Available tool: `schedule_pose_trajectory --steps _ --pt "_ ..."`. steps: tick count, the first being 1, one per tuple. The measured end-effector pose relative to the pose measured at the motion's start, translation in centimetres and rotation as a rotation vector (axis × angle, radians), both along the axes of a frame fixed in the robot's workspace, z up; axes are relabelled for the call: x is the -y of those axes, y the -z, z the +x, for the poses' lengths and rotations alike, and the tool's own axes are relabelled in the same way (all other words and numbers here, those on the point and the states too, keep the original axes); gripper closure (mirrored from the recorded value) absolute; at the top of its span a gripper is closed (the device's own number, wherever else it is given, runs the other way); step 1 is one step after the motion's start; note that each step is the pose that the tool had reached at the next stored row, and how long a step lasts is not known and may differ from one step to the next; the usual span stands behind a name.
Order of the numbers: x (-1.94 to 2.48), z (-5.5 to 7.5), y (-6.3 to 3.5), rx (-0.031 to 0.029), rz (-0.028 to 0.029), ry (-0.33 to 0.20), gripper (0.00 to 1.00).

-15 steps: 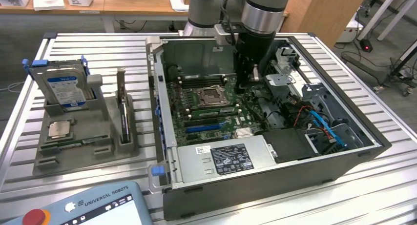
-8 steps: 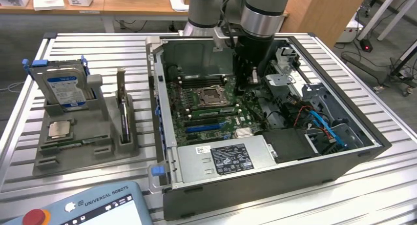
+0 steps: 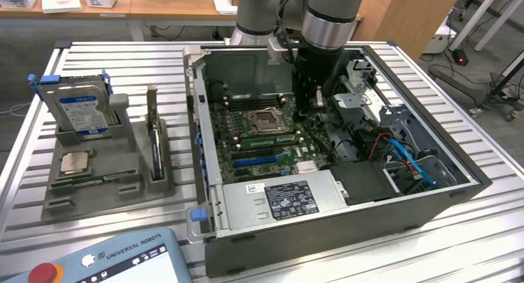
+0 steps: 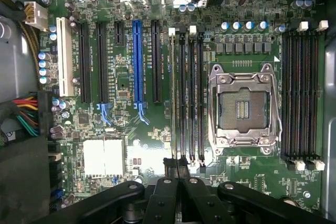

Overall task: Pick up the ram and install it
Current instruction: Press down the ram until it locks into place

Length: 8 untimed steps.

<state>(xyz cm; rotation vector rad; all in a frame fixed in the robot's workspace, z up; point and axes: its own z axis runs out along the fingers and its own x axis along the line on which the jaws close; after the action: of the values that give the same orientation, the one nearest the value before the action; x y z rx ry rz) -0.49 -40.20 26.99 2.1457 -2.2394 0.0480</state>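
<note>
1. Gripper point(image 4: 176, 167), wrist view: black fingers point(image 4: 164, 198) pressed together with no gap. The tips sit at one end of the ram, but contact cannot be told.
2. Ram point(image 4: 173, 103), wrist view: seen edge-on, standing in a memory slot on the motherboard point(image 4: 131, 129). It is in the bank just beside the CPU socket point(image 4: 242, 107), in the slot farthest from the socket.
3. Teach pendant point(image 3: 98, 261), exterior view: at the near edge of the slatted table point(image 3: 491, 246), towards the exterior view's left corner.
4. Computer case point(image 3: 426, 209), exterior view: open, mid-table, with the arm point(image 3: 332, 19) reaching down inside from the far edge.
5. Grey holder point(image 3: 90, 200), exterior view: near the table's edge on the exterior view's left. It carries an upright hard drive point(image 3: 82, 108), a flat processor chip point(image 3: 75, 162) and an expansion card point(image 3: 154, 142) on edge.
</note>
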Motion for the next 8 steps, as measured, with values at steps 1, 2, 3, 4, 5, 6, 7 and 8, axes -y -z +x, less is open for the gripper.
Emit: schedule_pose_trajectory --steps 1,2,3,4,5,6,7,8 --pt "0.00 0.00 0.00 0.0000 0.0001 0.000 0.90" --pt "0.00 0.00 0.02 0.0000 0.0001 0.000 0.90" --pt "-0.01 0.00 0.10 0.0002 0.0005 0.000 0.90" --pt "-0.01 0.00 0.21 0.0001 0.0003 0.000 0.90" --pt "-0.01 0.00 0.30 0.0001 0.0001 0.000 0.90" --pt "0.00 0.00 0.43 0.0000 0.0001 0.000 0.90" --pt "-0.01 0.00 0.56 0.0000 0.0001 0.000 0.90" --pt "-0.01 0.00 0.68 0.0000 0.0002 0.000 0.90"
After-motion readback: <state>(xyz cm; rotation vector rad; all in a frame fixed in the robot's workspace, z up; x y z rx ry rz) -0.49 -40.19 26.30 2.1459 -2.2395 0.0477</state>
